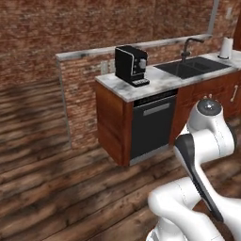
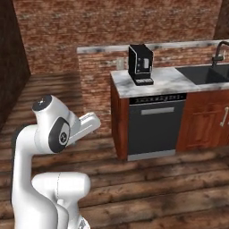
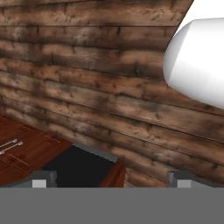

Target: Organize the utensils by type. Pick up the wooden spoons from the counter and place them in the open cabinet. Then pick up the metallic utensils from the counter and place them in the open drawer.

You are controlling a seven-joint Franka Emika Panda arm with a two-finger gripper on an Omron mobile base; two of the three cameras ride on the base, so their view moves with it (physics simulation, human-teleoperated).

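Hand view: jaws spread wide, gripping nothing, over plank floor beside dishwasher edge.

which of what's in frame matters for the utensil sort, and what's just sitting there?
Job:
- counter, marble top
- gripper, open, holding nothing, aimed at the wooden floor

Just sitting there:
- coffee machine on the counter
- sink with faucet
- paper towel roll
- dishwasher under the counter

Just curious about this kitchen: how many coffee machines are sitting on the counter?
1. A black coffee machine stands at the end of the marble counter, above the dishwasher and apart from the sink. Others could lie beyond the frame.
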